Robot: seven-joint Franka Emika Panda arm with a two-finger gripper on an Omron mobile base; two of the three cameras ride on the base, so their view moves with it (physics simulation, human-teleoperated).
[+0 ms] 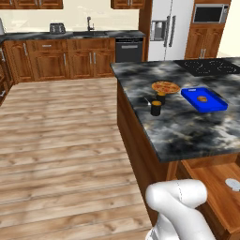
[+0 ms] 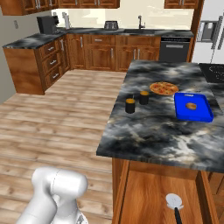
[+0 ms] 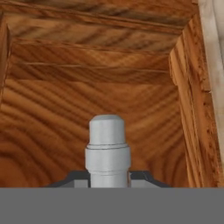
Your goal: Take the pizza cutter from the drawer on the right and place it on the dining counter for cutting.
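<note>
Pizza cutter [image 2: 175,203], judged light, stiff and sharp-wheeled, is seen lying in the open drawer [image 2: 144,197] below the table [image 2: 162,127], best taken by its black handle, the tool not being clenched.

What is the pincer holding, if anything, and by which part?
The pincer is shut but holds nothing; the pizza cutter lies loose in the drawer.

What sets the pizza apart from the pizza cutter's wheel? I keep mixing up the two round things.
The pizza is orange and speckled; the pizza cutter has a plain silver-white wheel. The pizza lies on the dining counter; the cutter lies down in the open drawer. The pizza looks clearly larger, and the cutter carries a short black handle. Both lie flat and are round.
</note>
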